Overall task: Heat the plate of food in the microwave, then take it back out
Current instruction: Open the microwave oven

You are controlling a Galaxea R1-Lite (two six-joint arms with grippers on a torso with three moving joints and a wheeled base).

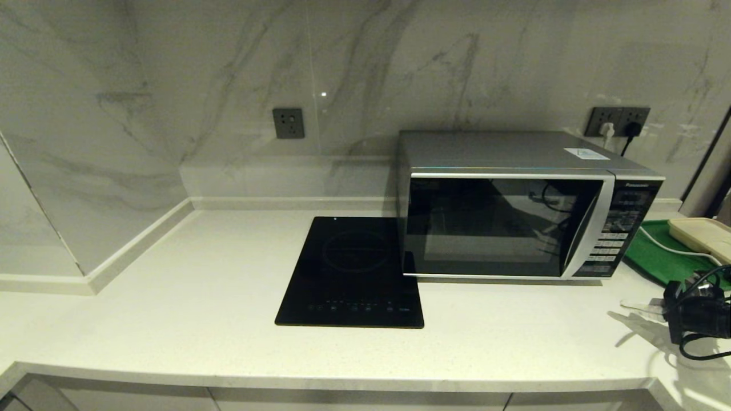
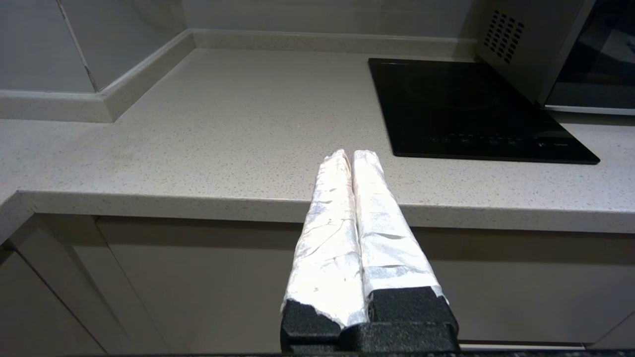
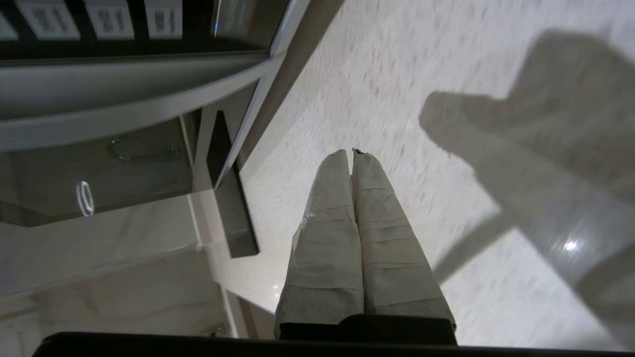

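The silver microwave (image 1: 514, 205) stands at the back right of the counter with its dark glass door closed; its keypad panel (image 1: 619, 228) is on its right. The plate of food is out of view, and nothing shows through the dark door glass. My right gripper (image 1: 628, 304) hovers low over the counter, in front of and to the right of the microwave's keypad corner (image 3: 124, 99). Its wrapped fingers (image 3: 327, 198) are shut with nothing between them. My left gripper (image 2: 351, 153) is shut and empty, held at the counter's front edge, left of the cooktop.
A flat black induction cooktop (image 1: 351, 271) lies just left of the microwave. A green tray (image 1: 657, 257) with a cream slab (image 1: 702, 234) sits right of the microwave, close behind my right arm. Marble walls close the counter at the back and left.
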